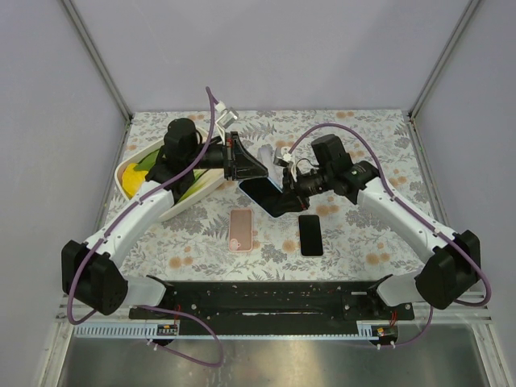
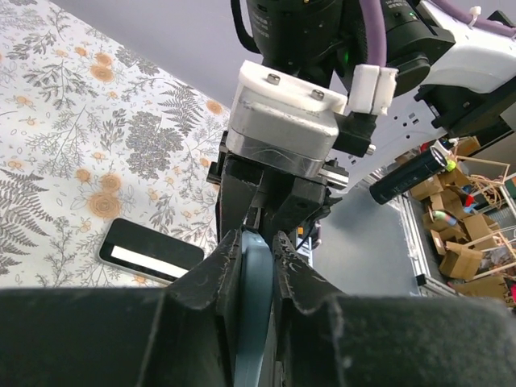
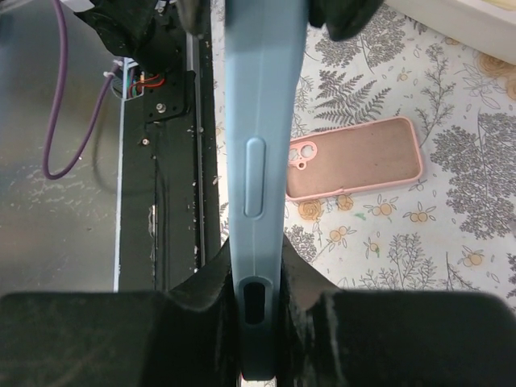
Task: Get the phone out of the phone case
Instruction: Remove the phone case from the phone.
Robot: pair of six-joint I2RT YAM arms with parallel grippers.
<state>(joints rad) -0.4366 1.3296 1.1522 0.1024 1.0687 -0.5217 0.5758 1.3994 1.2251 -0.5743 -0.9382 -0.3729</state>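
My left end effector (image 2: pixel 255 262) is clenched on one thin edge of the blue phone case (image 3: pixel 256 145). My right end effector (image 3: pixel 256 294) is clenched on the opposite end. The case hangs between them, off the surface (image 1: pixel 363 242), above and just beyond the pink case (image 3: pixel 355 169) that lies flat below. The phone (image 1: pixel 266 196) looks to be seated in the blue case: from overhead its dark, tilted face fills the frame of the case. By my judgement the actual separation is not yet done.

What worries me is where I grip. Both end effectors pinch across the rim. If they squeeze phone and case together, any pull only stretches the case, which is probably flexible, or drags the whole thing out of one grip. If one side slips, the cased phone could swing down or drop. It would land on the pink case, or on the loose black phone (image 1: pixel 310 235) lying just beside the pink case on my right arm's side. Peeling too hard at a corner could pop the phone free suddenly with nothing under it. My two end effectors also face each other closely above the pink case, so a careless twist could knock them together.
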